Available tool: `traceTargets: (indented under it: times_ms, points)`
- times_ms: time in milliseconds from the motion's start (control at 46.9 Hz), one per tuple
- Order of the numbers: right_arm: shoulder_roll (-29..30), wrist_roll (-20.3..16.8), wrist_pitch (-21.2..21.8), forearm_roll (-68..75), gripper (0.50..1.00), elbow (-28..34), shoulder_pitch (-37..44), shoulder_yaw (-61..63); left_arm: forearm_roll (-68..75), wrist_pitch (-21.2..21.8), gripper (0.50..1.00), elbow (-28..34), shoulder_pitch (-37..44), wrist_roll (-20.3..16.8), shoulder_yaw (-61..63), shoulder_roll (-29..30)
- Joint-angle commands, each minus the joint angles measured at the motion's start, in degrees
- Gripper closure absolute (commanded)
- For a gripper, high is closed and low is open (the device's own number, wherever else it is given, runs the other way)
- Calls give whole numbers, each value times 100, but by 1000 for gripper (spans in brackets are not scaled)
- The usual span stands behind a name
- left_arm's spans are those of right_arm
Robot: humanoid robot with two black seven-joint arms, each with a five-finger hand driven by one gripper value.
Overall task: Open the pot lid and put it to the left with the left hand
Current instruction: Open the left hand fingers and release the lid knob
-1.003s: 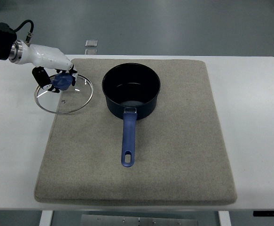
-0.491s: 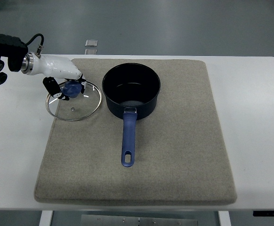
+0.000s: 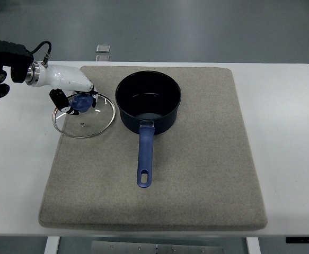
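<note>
the left hand (image 3: 76,98) reaches in from the picture's left edge, its white shell over the glass lid (image 3: 84,115). its dark fingers (image 3: 58,99) are curled around the blue knob (image 3: 80,102) at the lid's middle, gripping it. the lid sits just left of the pot (image 3: 148,101), its rim near the pot's wall, straddling the left edge of the grey mat (image 3: 196,169) and the white table (image 3: 16,159). the pot stands uncovered on the mat, its blue handle (image 3: 144,159) pointing toward the near edge.

Left hand (image 3: 74,98) gripping glass lid (image 3: 84,116) knob, beside open blue pot (image 3: 148,101) on grey mat (image 3: 196,169)
</note>
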Motion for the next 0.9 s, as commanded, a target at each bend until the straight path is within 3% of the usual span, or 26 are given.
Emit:
traceTargets:
  times_ms: [0,512,619,704,811,875]
  points:
    - [0,3,0,0,583,6,0,0,-9,4,1000,-1,-9,0,0,0]
    - [0,3,0,0,583,-3,0,0,-18,-5,982,-18,-9,0,0,0]
    - [0,3,0,0,583,6,0,0,-35,12,900,-27,9,0,0,0]
    - [0,3,0,0,583,-3,0,0,-53,39,804,-53,61,0,-9,-8]
    - [0,3,0,0,583,-3,0,0,-53,39,737,-62,70,0,-9,0]
    - [0,2,0,0,583,-3,0,0,-53,39,727,-62,70,0,-9,0]
